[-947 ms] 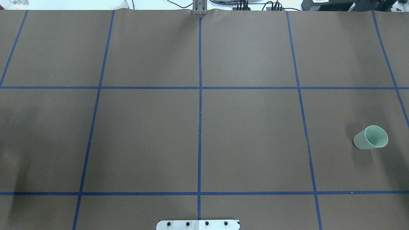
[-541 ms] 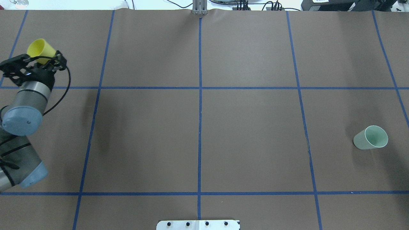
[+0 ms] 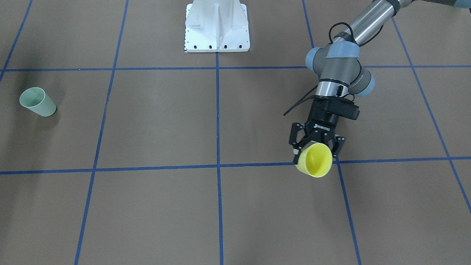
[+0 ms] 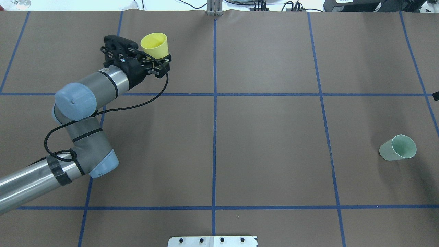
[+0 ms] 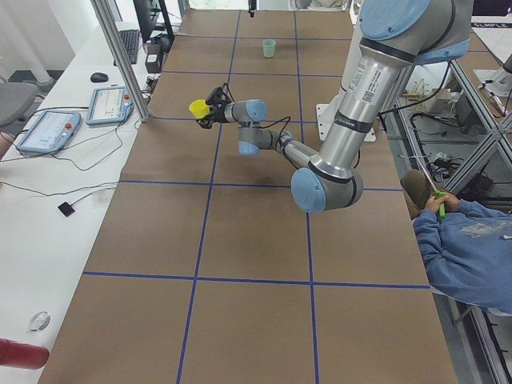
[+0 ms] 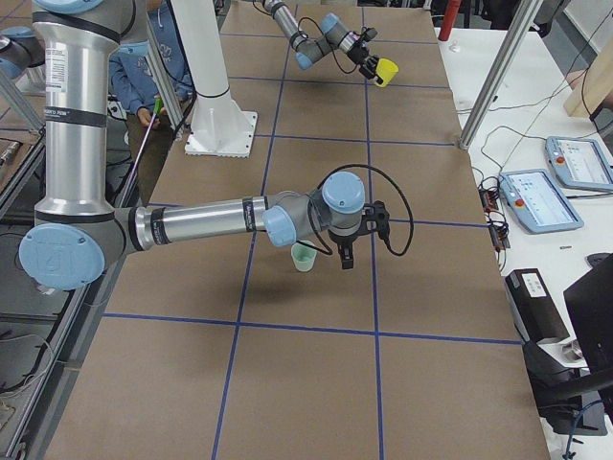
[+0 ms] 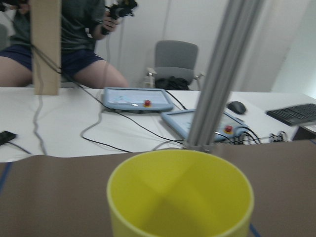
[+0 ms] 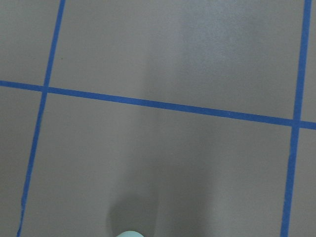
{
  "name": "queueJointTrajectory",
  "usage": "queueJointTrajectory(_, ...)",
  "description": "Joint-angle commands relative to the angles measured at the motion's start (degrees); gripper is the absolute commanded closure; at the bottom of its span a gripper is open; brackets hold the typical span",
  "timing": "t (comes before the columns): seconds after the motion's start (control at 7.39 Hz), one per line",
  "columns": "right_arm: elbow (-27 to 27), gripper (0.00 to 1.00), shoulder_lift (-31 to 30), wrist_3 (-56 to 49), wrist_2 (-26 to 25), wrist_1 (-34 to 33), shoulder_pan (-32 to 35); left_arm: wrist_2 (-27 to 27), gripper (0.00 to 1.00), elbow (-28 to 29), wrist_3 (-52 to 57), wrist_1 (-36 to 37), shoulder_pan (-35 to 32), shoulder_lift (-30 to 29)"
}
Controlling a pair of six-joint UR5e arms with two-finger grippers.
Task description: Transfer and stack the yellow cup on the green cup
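Note:
My left gripper (image 4: 151, 58) is shut on the bright yellow cup (image 4: 155, 44) and holds it by its lower part above the table's far left area, mouth tilted away from the robot. The cup also shows in the front view (image 3: 314, 160), clasped by the left gripper (image 3: 316, 149), and fills the lower middle of the left wrist view (image 7: 180, 197). The pale green cup (image 4: 398, 148) stands upright at the near right, also seen in the front view (image 3: 37, 102). My right gripper (image 6: 345, 257) hangs close beside the green cup (image 6: 304, 257); it is open.
Brown table cover with a blue tape grid (image 4: 214, 103). The white robot base plate (image 3: 217, 25) sits at the near middle edge. A metal post (image 4: 214, 8) stands at the far edge. A side table with tablets (image 5: 48, 128) lies beyond it. An operator (image 5: 472, 240) sits behind the robot.
The left arm came into view from the far left and swung right across the far row, carrying the yellow cup. The green cup has not moved.

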Motion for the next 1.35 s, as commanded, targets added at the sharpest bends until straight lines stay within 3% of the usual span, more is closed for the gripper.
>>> queueJointTrajectory(0.0,0.3,0.00,1.0,0.8,0.8,-0.1,0.0,-4.5,0.43,5.0,2.5,-0.2,1.1,-4.3)
queueJointTrajectory(0.41,0.7,0.00,5.7,1.6,0.8,-0.1,-0.2,1.7,0.58,5.6,6.0,-2.9,5.6,-5.6)
queueJointTrajectory(0.54,0.7,0.00,7.8,3.7,0.8,-0.2,-1.6,3.8,0.58,6.6,5.9,-5.1,7.4,-5.8)
queueJointTrajectory(0.81,1.0,0.00,15.0,15.0,0.6,0.1,-8.4,3.8,0.55,9.0,6.6,-4.3,9.2,-12.1)
queueJointTrajectory(0.95,1.1,0.00,18.8,22.1,0.3,0.1,-11.8,3.4,0.38,13.2,12.6,-4.4,9.4,-16.0)
queueJointTrajectory(1.22,1.2,0.00,24.6,31.1,-1.8,0.1,-18.7,2.0,0.46,14.3,16.0,-2.4,11.3,-19.5)
